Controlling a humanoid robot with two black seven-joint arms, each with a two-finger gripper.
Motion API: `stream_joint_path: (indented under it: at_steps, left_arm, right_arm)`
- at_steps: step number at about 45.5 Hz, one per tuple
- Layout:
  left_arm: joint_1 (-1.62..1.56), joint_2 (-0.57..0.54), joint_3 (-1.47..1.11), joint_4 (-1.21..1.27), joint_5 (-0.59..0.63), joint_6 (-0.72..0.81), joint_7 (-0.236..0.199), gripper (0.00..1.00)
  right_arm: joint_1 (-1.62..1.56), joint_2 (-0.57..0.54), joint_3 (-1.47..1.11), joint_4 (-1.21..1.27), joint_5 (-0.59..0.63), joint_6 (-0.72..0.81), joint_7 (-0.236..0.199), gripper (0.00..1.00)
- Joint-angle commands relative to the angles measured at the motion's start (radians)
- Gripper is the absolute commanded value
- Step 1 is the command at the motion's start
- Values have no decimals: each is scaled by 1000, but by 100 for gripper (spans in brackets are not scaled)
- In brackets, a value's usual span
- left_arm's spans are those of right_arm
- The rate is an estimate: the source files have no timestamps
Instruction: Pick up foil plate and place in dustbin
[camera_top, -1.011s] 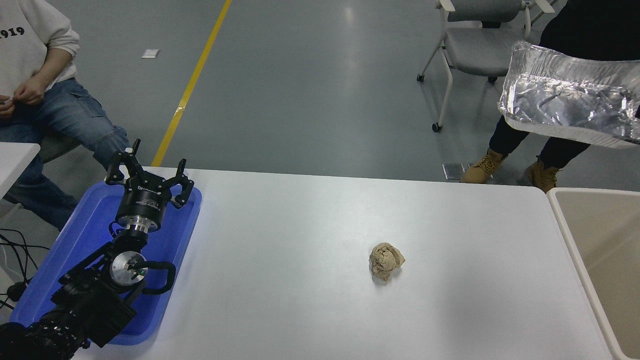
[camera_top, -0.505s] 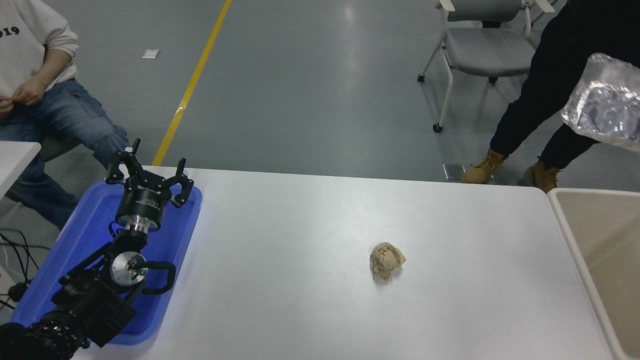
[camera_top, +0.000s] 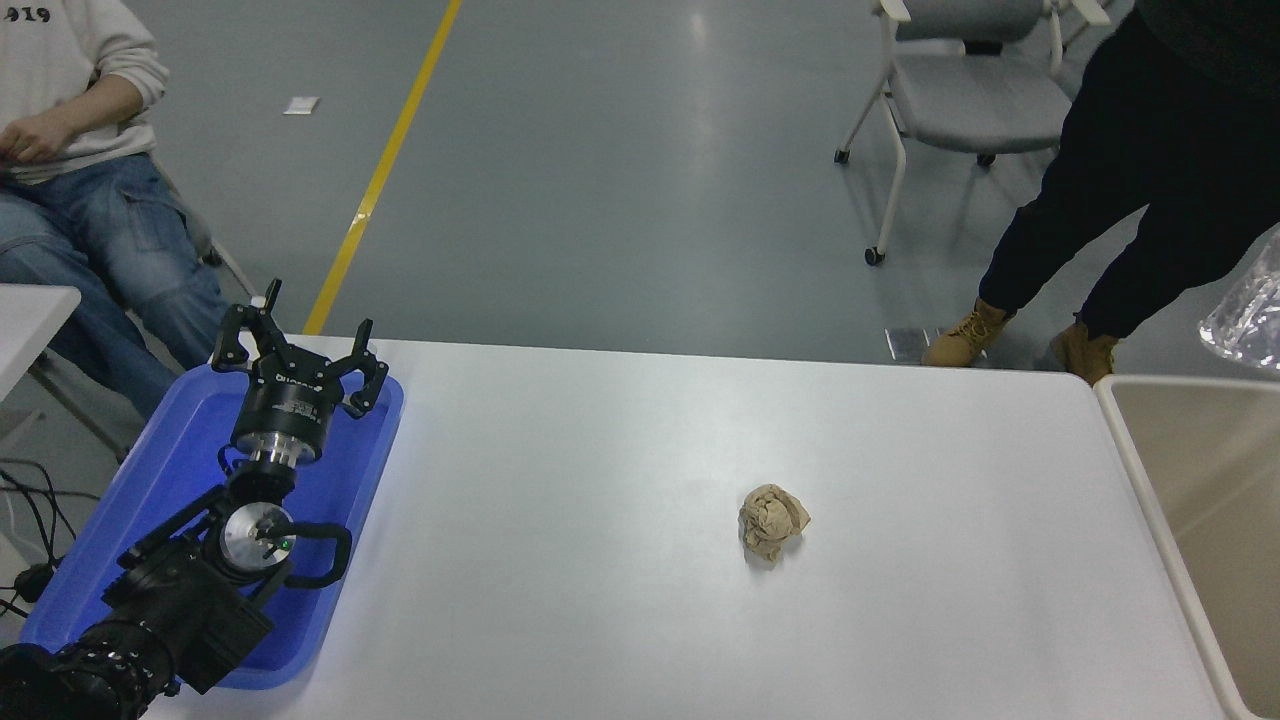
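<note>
Only a corner of the shiny crinkled foil plate shows at the right edge, in the air just above the far rim of the beige dustbin; what holds it is out of view. The dustbin stands at the table's right end with its tan inside showing. My left gripper is open and empty, parked over the blue tray at the lower left. My right arm is out of view.
A shallow blue tray lies at the table's left. A small crumpled brown paper ball lies mid-table. A person in dark trousers stands at the far right by a grey chair. Another person sits far left.
The foil plate has moved right and down, from well in view above the far right to almost out of the picture over the dustbin. The seated person shifted. My left arm has not moved.
</note>
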Motion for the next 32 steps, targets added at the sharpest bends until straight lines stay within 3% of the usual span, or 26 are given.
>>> stream_joint_path:
  at_steps: [1, 20, 32]
  left_arm:
    - [0, 0, 0, 0, 1, 0, 0, 100]
    - [0, 0, 0, 0, 0, 0, 0, 100]
    - [0, 0, 0, 0, 0, 1, 0, 100]
  right_arm:
    - [-293, 56, 197, -144, 3, -86, -1, 0]
    - [-481, 158, 335, -193, 3, -172, -1, 0]
    - [-513, 168, 373, -193, 3, -178, -1, 0]
